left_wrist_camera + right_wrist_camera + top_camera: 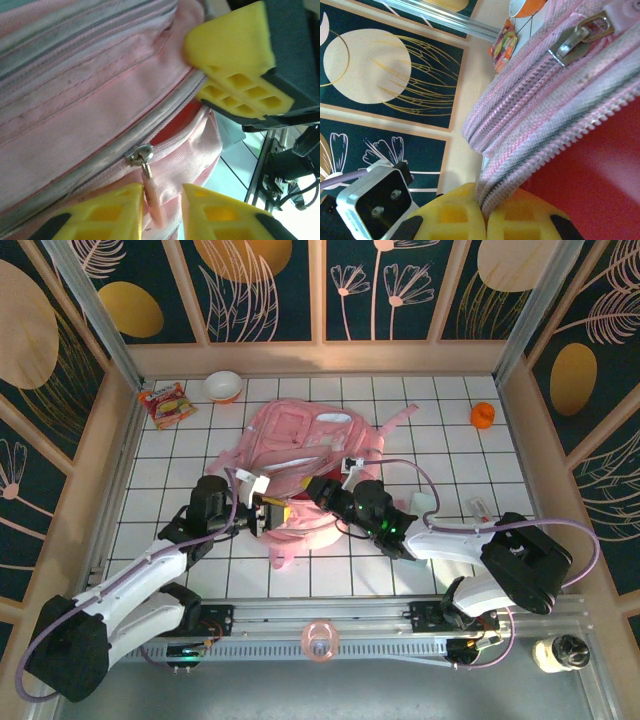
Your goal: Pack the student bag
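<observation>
Student bag (300, 455): soft, floppy pink fabric, probably light, lying at the centre of the bench (450, 455). Likely best holds: zipper edge (520, 165) and zip pull (154, 200). Right fingers (455, 220) pressed together, pinching the zipper edge. Left fingers (110, 215) straddle the zip pull, gap visible.

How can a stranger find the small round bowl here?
Start at the large pink fabric backpack in the middle of the white tiled table. Look past its far left, by the back wall. The bowl is round and white inside, unlike the flat red packet beside it.
</observation>
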Available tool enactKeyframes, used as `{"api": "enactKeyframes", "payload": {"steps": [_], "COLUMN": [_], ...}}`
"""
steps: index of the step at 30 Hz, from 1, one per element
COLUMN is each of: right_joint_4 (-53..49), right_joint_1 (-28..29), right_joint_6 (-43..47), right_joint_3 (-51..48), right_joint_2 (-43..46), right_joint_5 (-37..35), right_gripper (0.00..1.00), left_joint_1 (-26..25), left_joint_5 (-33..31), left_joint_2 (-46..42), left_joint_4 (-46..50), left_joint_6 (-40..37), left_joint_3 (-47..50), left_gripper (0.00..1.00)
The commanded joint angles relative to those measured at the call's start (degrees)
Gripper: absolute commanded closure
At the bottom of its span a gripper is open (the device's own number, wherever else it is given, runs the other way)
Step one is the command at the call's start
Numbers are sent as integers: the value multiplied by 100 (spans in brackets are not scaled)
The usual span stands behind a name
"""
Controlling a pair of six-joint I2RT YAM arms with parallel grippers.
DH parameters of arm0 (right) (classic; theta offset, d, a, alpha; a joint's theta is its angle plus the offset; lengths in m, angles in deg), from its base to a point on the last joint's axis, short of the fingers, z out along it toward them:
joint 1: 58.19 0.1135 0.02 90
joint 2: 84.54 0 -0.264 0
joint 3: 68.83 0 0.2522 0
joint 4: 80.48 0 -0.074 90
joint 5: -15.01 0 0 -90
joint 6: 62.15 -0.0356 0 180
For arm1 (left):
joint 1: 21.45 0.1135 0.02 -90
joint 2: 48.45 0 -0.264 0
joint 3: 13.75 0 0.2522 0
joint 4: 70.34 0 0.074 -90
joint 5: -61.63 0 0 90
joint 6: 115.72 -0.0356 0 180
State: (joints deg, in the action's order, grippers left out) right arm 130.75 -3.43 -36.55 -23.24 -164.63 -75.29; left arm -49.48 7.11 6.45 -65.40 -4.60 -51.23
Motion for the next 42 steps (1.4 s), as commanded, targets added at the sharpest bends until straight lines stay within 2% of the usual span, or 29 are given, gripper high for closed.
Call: {"api": "enactKeyframes", "payload": {"steps": [1,3,6,12,15,19,22,26,28,31,35,39,42], "right_joint_4": [504,500,500,467,441,303,-30,-639,-1062,-1384,-1227,-806,-357], "right_joint_1": [87,87,87,87,87,73,-38,-293,-435,-556,-518,-297,-133], "right_joint_6": [147,140,147,147,158,233,324,435,505,512,326,42,-322], "right_joint_3": [196,183,173,161,162,190,196,116,80,4,-12,98,51], "right_joint_2": [89,104,117,161,195,297,484,938,1205,1453,1384,918,522], "right_joint_5": [188,179,161,153,135,144,186,310,369,373,337,224,56], "right_gripper": [100,100,100,100,100,100,100,100,100,100,100,69,61], "left_joint_1": [-9,-9,-9,-7,-9,-9,-9,-9,-1,-3,-2,-9,-9], "left_joint_5": [173,118,-205,-481,-444,-697,-1142,-2220,-2481,-2174,-982,-354,-186], "left_joint_2": [-58,-33,29,251,384,470,411,325,245,219,314,373,351], "left_joint_4": [-320,-301,-123,79,82,258,562,1220,1330,1157,558,187,161], "left_joint_6": [-111,-138,-196,-262,-277,-317,-296,-252,-258,-266,-257,-215,-291], "left_joint_3": [8,5,4,-68,-124,-290,-448,-665,-639,-542,-458,-514,-562], "left_gripper": [79,79,70,69,75,95,100,100,100,100,100,100,100]}}
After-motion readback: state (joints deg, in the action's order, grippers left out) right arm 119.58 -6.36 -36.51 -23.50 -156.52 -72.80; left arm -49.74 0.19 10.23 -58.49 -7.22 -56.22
